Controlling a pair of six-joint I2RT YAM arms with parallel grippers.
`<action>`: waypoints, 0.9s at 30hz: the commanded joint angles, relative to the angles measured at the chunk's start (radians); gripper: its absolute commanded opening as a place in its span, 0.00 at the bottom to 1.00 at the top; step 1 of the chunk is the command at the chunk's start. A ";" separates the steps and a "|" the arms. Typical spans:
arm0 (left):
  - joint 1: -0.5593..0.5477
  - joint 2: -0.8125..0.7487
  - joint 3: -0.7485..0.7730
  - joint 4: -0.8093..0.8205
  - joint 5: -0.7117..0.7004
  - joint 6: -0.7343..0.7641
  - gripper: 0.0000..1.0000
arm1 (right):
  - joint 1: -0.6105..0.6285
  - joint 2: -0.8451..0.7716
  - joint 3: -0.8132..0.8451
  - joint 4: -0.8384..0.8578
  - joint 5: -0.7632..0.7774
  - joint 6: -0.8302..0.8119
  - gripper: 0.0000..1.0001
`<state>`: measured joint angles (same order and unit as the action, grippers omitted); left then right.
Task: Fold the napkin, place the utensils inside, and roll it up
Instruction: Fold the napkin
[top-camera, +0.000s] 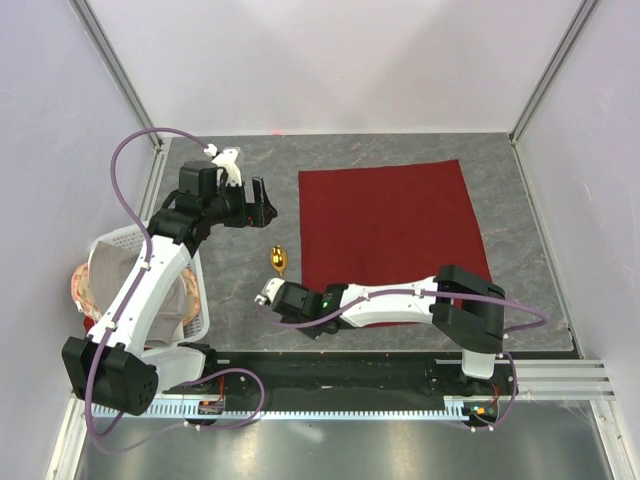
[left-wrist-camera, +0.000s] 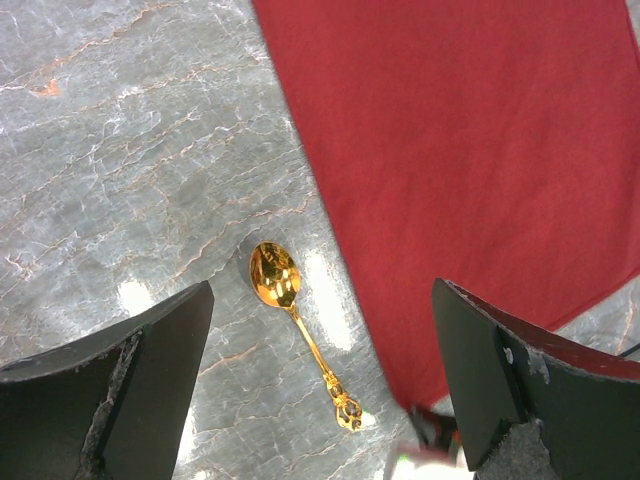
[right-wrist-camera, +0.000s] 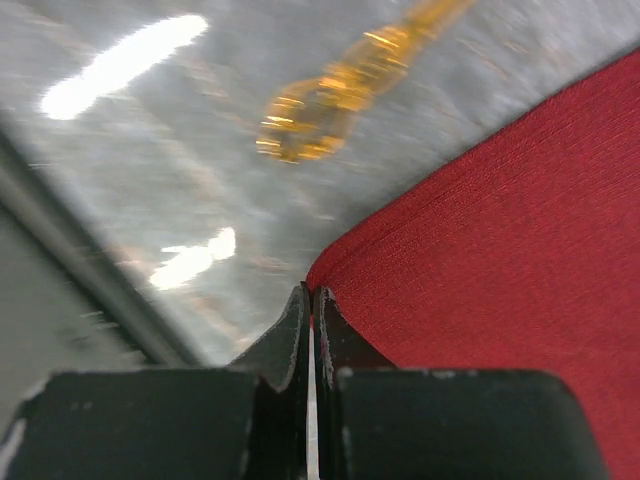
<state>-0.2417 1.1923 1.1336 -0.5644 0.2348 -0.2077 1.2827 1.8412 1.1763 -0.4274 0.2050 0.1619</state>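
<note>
The dark red napkin (top-camera: 390, 225) lies spread flat on the grey marble table, right of centre. My right gripper (top-camera: 318, 326) is low at the napkin's near left corner and shut on that corner; in the right wrist view the jaws (right-wrist-camera: 312, 295) meet with the napkin (right-wrist-camera: 500, 280) edge pinched at their tips. A gold spoon (top-camera: 279, 260) lies on the table just left of the napkin, bowl pointing away. My left gripper (top-camera: 262, 203) hovers open above the spoon (left-wrist-camera: 295, 320), holding nothing, beside the napkin (left-wrist-camera: 470, 150). The spoon's ornate handle end (right-wrist-camera: 330, 100) shows blurred ahead of the right jaws.
A white basket (top-camera: 190, 300) holding a grey-beige cloth (top-camera: 120, 270) stands at the table's left edge under the left arm. Pale walls and metal frame posts close in the back and sides. A black rail (top-camera: 330, 370) runs along the near edge.
</note>
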 joint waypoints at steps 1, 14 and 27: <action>0.004 -0.016 0.002 0.047 -0.038 0.037 0.97 | 0.050 -0.022 0.086 -0.013 -0.029 0.027 0.00; 0.004 -0.025 0.003 0.043 -0.049 0.044 0.97 | -0.193 -0.157 -0.018 -0.071 0.244 -0.015 0.00; 0.004 -0.037 0.003 0.043 -0.052 0.042 0.97 | -0.637 0.024 0.068 0.058 0.231 -0.153 0.00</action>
<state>-0.2417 1.1862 1.1336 -0.5648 0.1913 -0.2073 0.6956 1.7908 1.1614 -0.4026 0.4244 0.0711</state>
